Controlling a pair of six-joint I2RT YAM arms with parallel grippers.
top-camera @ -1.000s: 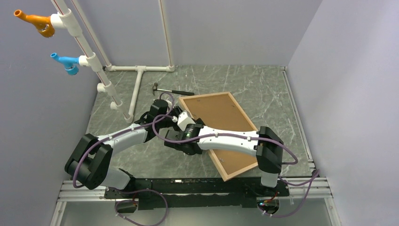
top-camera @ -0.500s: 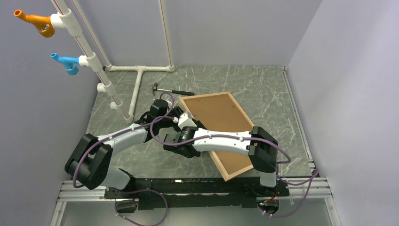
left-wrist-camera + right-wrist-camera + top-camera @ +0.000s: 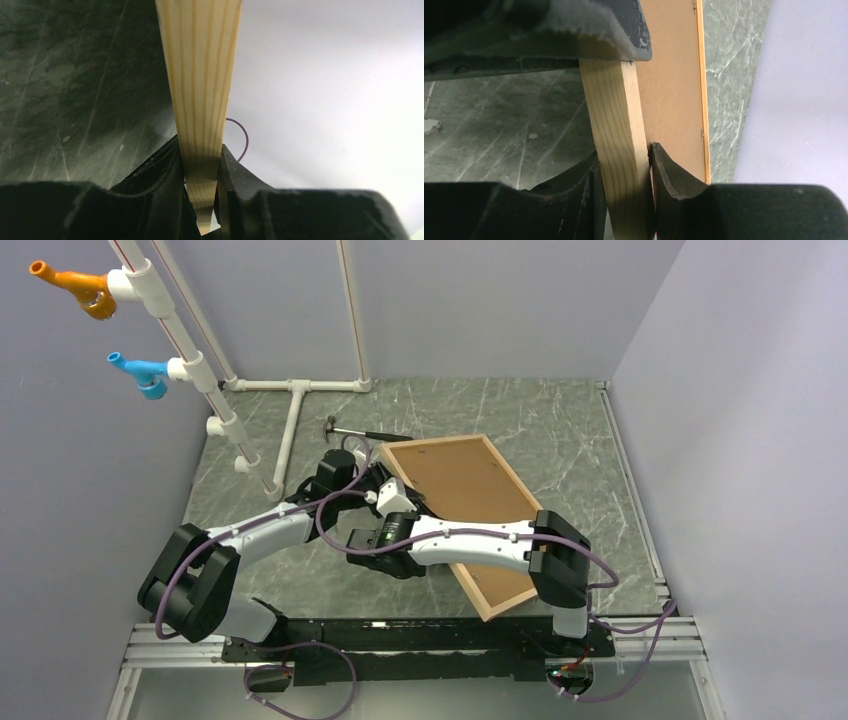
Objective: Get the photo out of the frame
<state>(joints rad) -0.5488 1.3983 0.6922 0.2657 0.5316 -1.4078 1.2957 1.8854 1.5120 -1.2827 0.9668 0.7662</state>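
Note:
The light wood frame [image 3: 438, 443] lies slanted across the table's middle with a brown back [image 3: 465, 485] facing up inside it. The photo's printed side is hidden. My left gripper [image 3: 378, 483] is shut on the frame's left rail near the far corner. In the left wrist view the wood edge [image 3: 200, 75] is pinched between the fingers of that gripper [image 3: 200, 155]. My right gripper [image 3: 398, 510] is shut on the same rail just nearer. In the right wrist view that gripper [image 3: 625, 152] clamps the wood rail [image 3: 614, 110], with the brown back [image 3: 671, 75] beside it.
A hammer [image 3: 365, 432] lies just beyond the frame's far corner. A white pipe structure [image 3: 290, 430] stands at the back left, with an orange fitting [image 3: 75, 285] and a blue fitting [image 3: 140, 370]. Walls close off the left, back and right sides.
My right arm's wrist and elbow have shifted left, and the frame has shifted slightly. My left gripper keeps its hold on the left rail, and my right gripper has closed on it.

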